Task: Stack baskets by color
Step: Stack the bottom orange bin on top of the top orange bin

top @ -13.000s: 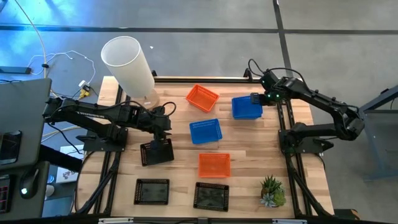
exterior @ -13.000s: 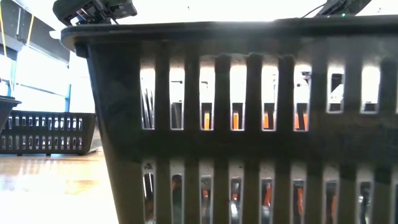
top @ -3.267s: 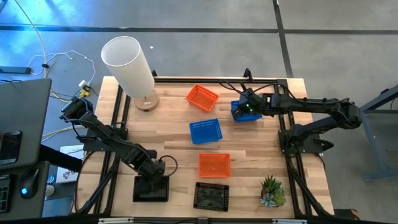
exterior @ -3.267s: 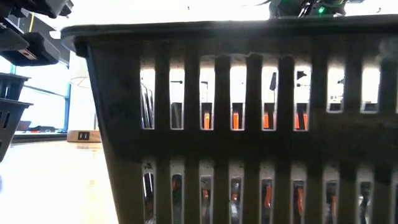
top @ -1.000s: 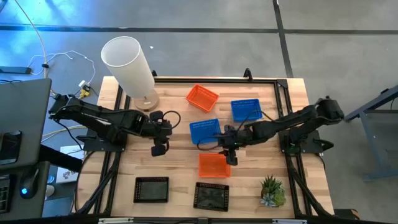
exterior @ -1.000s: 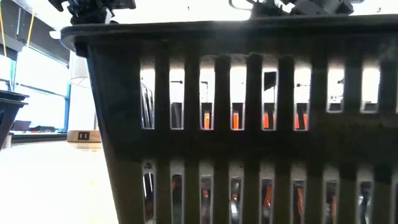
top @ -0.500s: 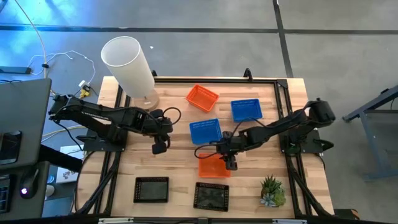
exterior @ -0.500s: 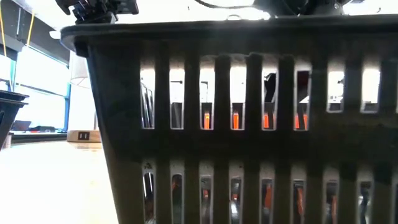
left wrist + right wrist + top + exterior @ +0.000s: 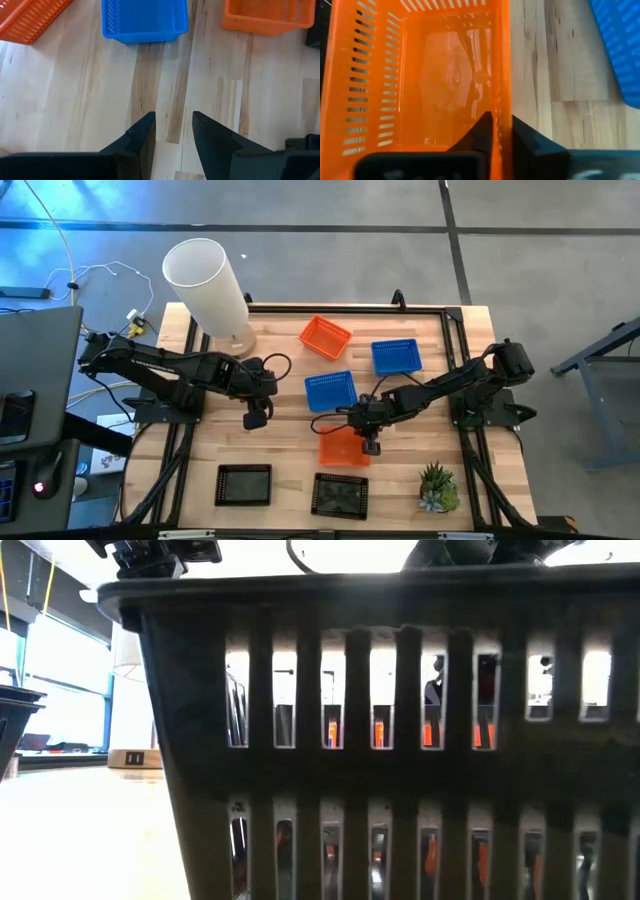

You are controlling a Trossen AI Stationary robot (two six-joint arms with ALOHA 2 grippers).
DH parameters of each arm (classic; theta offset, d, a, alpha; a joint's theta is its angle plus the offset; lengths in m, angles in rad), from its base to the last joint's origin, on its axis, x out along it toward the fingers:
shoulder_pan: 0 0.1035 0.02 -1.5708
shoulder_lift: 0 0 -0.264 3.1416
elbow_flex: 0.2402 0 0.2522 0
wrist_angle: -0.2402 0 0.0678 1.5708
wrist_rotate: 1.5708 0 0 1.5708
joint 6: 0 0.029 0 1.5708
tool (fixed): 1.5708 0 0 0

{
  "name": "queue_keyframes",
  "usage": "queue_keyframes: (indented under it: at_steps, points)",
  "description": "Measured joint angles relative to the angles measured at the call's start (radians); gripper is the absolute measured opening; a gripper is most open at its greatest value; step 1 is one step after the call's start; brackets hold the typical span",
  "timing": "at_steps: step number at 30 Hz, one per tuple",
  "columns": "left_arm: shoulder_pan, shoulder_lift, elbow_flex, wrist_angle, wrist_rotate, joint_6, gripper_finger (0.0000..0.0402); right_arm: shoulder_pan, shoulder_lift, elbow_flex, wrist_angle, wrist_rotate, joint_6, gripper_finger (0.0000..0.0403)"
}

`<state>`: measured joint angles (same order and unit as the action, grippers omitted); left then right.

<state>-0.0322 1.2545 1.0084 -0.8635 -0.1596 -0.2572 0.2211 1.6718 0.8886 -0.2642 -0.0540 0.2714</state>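
Observation:
An orange basket [image 9: 340,450] sits on its base on the table, with my right gripper [image 9: 370,442] shut on its wall at the far right corner. Another orange basket [image 9: 325,337] and two blue baskets [image 9: 330,390] [image 9: 396,356] stand farther back. Two black baskets [image 9: 244,484] [image 9: 340,495] stand along the near edge. My left gripper [image 9: 255,418] hovers open over bare wood at the table's left, holding nothing [image 9: 172,125]. My right gripper has the orange basket's far side wall [image 9: 501,107], near its right end, between its two fingers, one finger [image 9: 479,131] inside the basket and one [image 9: 522,136] outside. The fingers slant down from the table's right. The basket stands upright on the table.
A tall white cylinder lamp [image 9: 205,280] stands at the far left corner. A small green plant [image 9: 437,487] stands at the near right. In the low view a black basket [image 9: 400,740] fills nearly the whole picture. Bare wood lies between my left gripper and the blue basket [image 9: 145,20].
My right gripper has gone down and well toward the table's near edge, onto the orange basket's far right corner. The baskets have stayed where they were.

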Motion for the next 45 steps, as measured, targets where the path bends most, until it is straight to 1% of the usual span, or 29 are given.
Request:
queue_keyframes:
  at_steps: [1, 3, 6, 11, 17, 22, 32, 42, 45]
  points:
    - [0.000, 0.000, 0.000, 0.000, 0.000, 0.007, 0.0115, 0.000, 0.000, 0.000, 0.000, -0.005, 0.000, 0.0015]
    - [0.000, 0.000, 0.000, 0.000, 0.000, 0.028, 0.0115, 0.000, 0.000, 0.000, -0.001, -0.029, -0.005, 0.0006]
    - [0.000, 0.000, 0.000, 0.001, 0.000, 0.026, 0.0115, -0.001, 0.000, 0.000, -0.009, -0.034, 0.010, 0.0009]
    - [0.000, 0.000, 0.000, 0.003, -0.002, 0.028, 0.0115, -0.005, 0.000, 0.000, -0.004, -0.045, 0.032, 0.0002]
    - [0.000, 0.000, 0.000, 0.004, -0.006, 0.088, 0.0115, -0.005, 0.000, 0.000, 0.004, -0.043, 0.068, 0.0000]
    - [0.000, 0.000, 0.000, 0.004, -0.006, 0.094, 0.0115, -0.005, -0.007, 0.000, 0.006, -0.060, 0.096, 0.0000]
    - [0.000, 0.000, 0.000, 0.003, -0.008, 0.122, 0.0115, -0.019, -0.027, 0.000, 0.061, -0.053, 0.089, 0.0000]
    - [0.000, 0.000, 0.001, 0.007, -0.009, 0.173, 0.0115, -0.060, -0.130, 0.000, 0.117, -0.053, 0.088, 0.0000]
    - [0.000, 0.000, 0.001, 0.008, -0.009, 0.196, 0.0115, -0.080, -0.164, 0.000, 0.128, -0.018, 0.089, 0.0000]
